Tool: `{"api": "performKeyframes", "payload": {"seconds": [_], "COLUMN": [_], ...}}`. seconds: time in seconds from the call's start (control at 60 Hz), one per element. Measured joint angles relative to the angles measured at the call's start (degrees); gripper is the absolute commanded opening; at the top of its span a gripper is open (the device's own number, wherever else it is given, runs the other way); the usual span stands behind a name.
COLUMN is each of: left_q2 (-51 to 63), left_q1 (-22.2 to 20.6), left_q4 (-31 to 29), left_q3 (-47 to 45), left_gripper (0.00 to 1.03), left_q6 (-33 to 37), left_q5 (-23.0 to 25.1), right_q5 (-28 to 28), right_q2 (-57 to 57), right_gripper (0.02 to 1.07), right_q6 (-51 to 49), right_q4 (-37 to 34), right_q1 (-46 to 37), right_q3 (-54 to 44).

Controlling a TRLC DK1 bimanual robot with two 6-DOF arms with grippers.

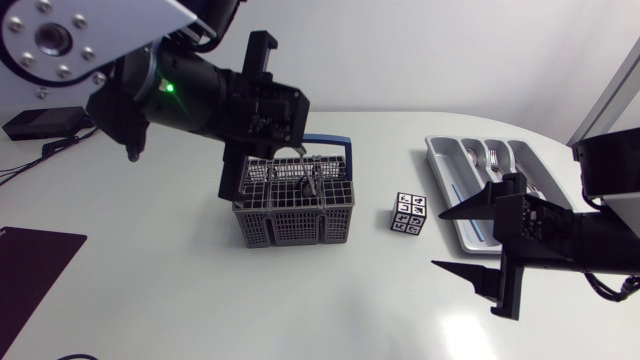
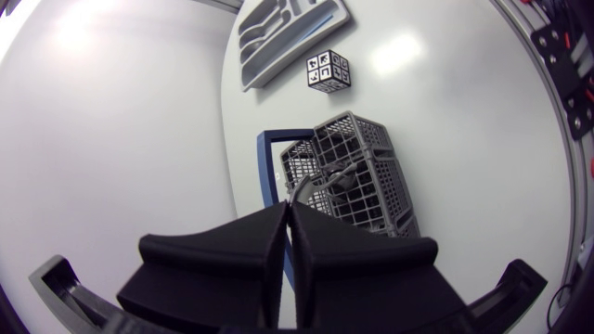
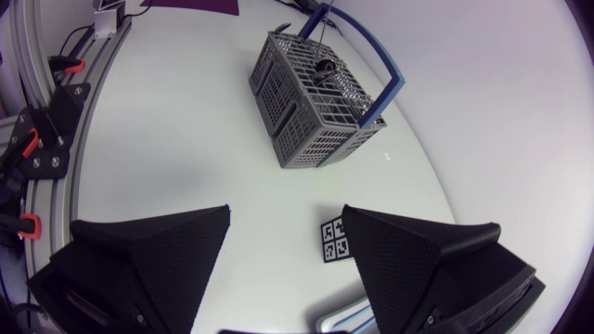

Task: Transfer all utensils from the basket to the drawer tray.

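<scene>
**Pick under way at the basket**

The step in hand looks like a pick. The left gripper (image 1: 233, 185) hangs at the far left corner of the basket (image 1: 295, 215), its fingers pressed together (whether they pinch a handle I cannot tell). The next move likely calls for a sure hold, a straight lift clear of the mesh, then a carry right to the drawer tray (image 1: 440, 170). One dark utensil (image 1: 305, 185) leans inside the grey wire basket, mid-table. The right gripper (image 1: 438, 240) hovers just near of the tray, fingers wide apart and empty.
</scene>
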Motion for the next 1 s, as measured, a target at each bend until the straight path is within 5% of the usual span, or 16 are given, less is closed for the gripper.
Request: {"api": "performKeyframes", "payload": {"seconds": [0.233,0.7,1.0], "left_q2": [0.0,3.5,6.2], "left_q1": [-4.2,-10.0,-6.6], "left_q4": [-3.0,-6.6,-7.4], "left_q3": [5.7,6.7,9.0], "left_gripper": [0.04,0.03,0.03], "left_q6": [-22.6,-56.9,-68.5], "left_q5": [-1.3,0.1,7.1], "right_q5": [5.3,36.3,45.7], "right_q2": [-4.5,-5.9,0.1], "right_gripper": [0.92,0.91,0.60], "right_q6": [12.9,29.9,30.8], "right_q4": [3.3,18.9,27.2], "right_q1": [8.8,34.4,38.9], "right_q3": [0.0,-2.4,-2.4]}}
